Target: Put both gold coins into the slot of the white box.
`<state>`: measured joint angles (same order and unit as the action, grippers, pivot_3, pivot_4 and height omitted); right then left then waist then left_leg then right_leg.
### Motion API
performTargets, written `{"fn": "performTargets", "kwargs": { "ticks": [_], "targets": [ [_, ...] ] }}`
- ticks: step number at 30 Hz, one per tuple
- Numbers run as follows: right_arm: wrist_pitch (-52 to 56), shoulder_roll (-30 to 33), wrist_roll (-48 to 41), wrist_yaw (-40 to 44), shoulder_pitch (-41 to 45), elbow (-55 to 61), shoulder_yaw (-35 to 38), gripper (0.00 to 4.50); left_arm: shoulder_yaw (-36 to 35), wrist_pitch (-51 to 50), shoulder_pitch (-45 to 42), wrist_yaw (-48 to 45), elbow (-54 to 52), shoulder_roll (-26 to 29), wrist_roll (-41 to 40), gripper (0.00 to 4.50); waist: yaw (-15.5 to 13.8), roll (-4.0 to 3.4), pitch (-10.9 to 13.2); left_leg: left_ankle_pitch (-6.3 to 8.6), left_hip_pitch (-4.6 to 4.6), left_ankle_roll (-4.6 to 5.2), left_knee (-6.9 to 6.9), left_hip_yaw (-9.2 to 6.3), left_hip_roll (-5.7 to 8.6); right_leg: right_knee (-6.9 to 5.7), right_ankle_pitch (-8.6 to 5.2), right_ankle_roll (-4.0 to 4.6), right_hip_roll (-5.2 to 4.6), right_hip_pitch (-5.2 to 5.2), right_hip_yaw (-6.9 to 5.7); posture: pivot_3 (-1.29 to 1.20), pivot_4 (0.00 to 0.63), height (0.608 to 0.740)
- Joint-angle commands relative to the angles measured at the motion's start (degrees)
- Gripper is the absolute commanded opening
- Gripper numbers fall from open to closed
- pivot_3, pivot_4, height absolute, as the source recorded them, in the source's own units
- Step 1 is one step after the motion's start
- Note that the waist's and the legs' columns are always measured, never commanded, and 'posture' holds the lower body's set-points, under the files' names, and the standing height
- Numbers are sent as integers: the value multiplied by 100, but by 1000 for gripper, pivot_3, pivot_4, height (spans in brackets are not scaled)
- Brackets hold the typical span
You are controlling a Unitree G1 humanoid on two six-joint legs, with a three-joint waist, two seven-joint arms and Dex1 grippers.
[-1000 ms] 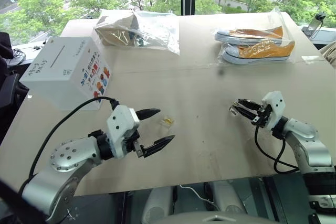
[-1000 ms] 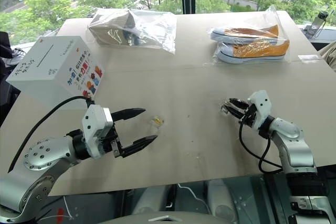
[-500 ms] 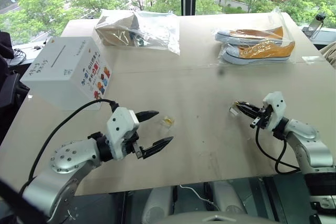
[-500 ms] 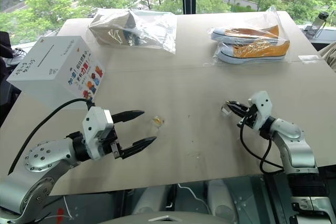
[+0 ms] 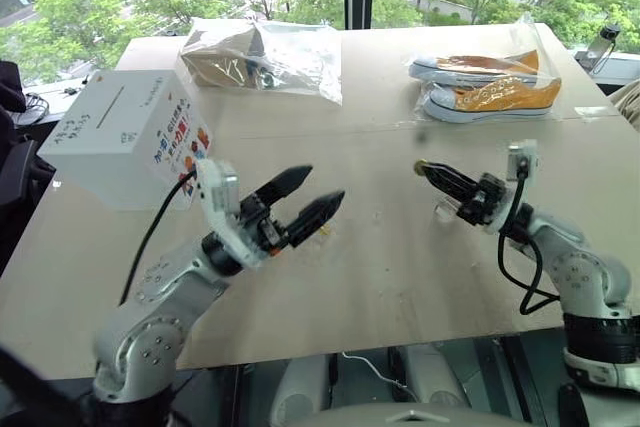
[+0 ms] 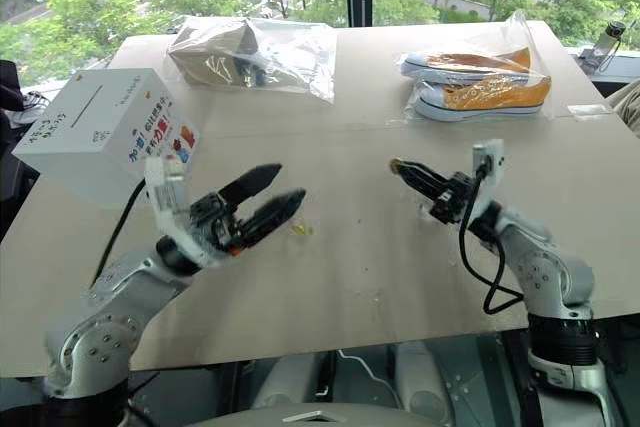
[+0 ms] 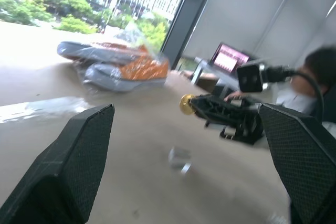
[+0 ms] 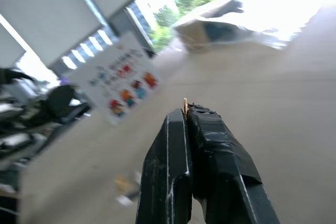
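white box (image 5: pixel 125 137): just one, far left by the table (image 5: pixel 400 277) edge, slot (image 5: pixel 108 105) on top
left gripper (image 5: pixel 305 202): fingers spread wide, nothing in them
gold coins: two. One (image 5: pixel 323 232) lies on the table just past the left fingertips, one (image 7: pixel 186 104) pinched at the right gripper (image 5: pixel 422 167) tip, lifted
open room: bare table mid and near

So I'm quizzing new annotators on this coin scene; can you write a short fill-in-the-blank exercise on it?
1. The right gripper is shut on a gold ____.
2. The left gripper holds nothing; its fingers are ____.
3. The slot is cut in the ____ face of the white box.
4. The second gold coin lies on the ____, in its clear holder.

Missing words: coin; open; top; table
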<state>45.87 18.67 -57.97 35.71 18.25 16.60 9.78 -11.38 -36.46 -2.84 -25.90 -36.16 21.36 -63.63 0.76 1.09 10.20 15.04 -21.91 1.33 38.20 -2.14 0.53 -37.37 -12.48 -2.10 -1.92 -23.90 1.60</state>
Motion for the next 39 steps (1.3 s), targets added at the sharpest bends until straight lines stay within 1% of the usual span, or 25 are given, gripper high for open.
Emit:
{"fn": "performTargets", "kwargs": {
  "ticks": [1, 5, 7, 8, 9, 13, 20, 23, 24, 25, 26, 27, 28, 29, 30, 39],
  "targets": [
    [387, -351, -1008, -518, 266, 391, -8, 56, 101, -8, -181, 245, 32, -348, -920, 4500, 2, 0, 0, 0, -1, 0, 0, 0, 1, 1, 0, 0, 0, 0, 0, 0, 150, 740],
    [543, -716, -1656, -1017, 344, 460, -58, 56, 81, 9, -255, 435, 102, -552, -1607, 4500, 2, 0, 0, 0, -3, 0, 0, -2, 4, 1, 0, 1, 1, -1, -2, 0, 150, 740],
    [606, -848, -1940, -1118, 303, 552, -178, 0, 67, 82, -266, 548, 157, -662, -1871, 3901, 3, 0, 0, 0, -3, 0, 0, -3, 5, 1, 0, 1, 2, 0, -2, 0, 150, 740],
    [615, -878, -1998, -1150, 295, 578, -219, 0, 61, 106, -272, 587, 180, -681, -1911, 3716, 5, 0, 0, 0, -3, 0, 0, -2, 5, 1, 0, 1, 2, -1, -2, 0, 150, 740],
    [586, -914, -2030, -1170, 286, 621, -268, 0, 105, 117, -280, 628, 188, -714, -1908, 3315, 6, -1, 0, 0, -3, 0, 0, -2, 6, 2, 0, 1, 3, 0, -2, 0, 150, 740],
    [532, -957, -2097, -1183, 247, 730, -447, 0, 254, 121, -296, 686, 185, -802, -2026, 3315, 6, -1, 0, 0, -3, 0, 1, -3, 7, 2, -1, 1, 5, 0, -2, 0, 150, 740],
    [492, -932, -2106, -1100, 240, 777, -618, 0, 399, 65, -274, 586, 232, -705, -2092, 3315, 14, -1, 0, 0, -3, 0, 0, -3, 8, 4, -2, 2, 8, 0, -2, 0, 150, 740],
    [468, -905, -2121, -1086, 225, 784, -644, 0, 406, 127, -250, 569, 214, -739, -2118, 2579, 16, -1, 0, 0, -4, 0, 0, -3, 8, 5, -3, 3, 9, -1, -2, 0, 150, 740],
    [459, -897, -2125, -1083, 220, 785, -652, 0, 398, 138, -246, 560, 214, -740, -2123, 2120, 15, -1, 0, 0, -4, 0, 0, -4, 8, 6, -4, 5, 9, -1, -2, 0, 150, 740],
    [455, -894, -2126, -1078, 219, 787, -663, 0, 392, 136, -237, 547, 211, -729, -2122, 1954, 13, -1, 0, 0, -4, 0, 0, -4, 8, 6, -4, 6, 9, -1, -2, 0, 150, 740],
    [450, -893, -2129, -1072, 221, 792, -678, 0, 388, 132, -226, 535, 207, -714, -2125, 1182, 14, -1, 0, 0, -6, 0, 0, -3, 8, 9, -8, 12, 9, -1, -2, 0, 150, 740],
    [462, -875, -2145, -1030, 228, 803, -694, 0, 413, 119, -210, 531, 193, -712, -2121, 1024, 14, -1, 0, 0, -6, 0, 0, -3, 8, 10, -10, 15, 9, -1, -1, 0, 150, 740],
    [471, -861, -2158, -998, 233, 812, -705, 0, 433, 111, -199, 530, 184, -713, -2119, 727, 15, -1, 0, 0, -6, 0, 0, -3, 8, 10, -10, 15, 9, 0, -1, 0, 150, 740],
    [476, -853, -2165, -979, 235, 820, -716, 0, 448, 98, -189, 523, 176, -707, -2122, 314, 15, -1, 0, 0, -6, 0, 0, -3, 8, 11, -10, 15, 9, -1, -1, 0, 150, 740],
    [474, -849, -2169, -974, 235, 826, -728, 0, 456, 85, -181, 516, 171, -692, -2128, 77, 15, -1, 0, 0, -6, 1, 0, -3, 8, 11, -10, 15, 9, -1, -1, 0, 150, 740],
    [446, -796, -2221, -962, 238, 879, -827, 0, 563, 33, -156, 498, 163, -573, -2243, 77, 14, -1, 0, 1, -10, 2, -2, -6, 7, 23, -11, 16, 9, -1, -3, 0, 150, 740]
  ]
}}
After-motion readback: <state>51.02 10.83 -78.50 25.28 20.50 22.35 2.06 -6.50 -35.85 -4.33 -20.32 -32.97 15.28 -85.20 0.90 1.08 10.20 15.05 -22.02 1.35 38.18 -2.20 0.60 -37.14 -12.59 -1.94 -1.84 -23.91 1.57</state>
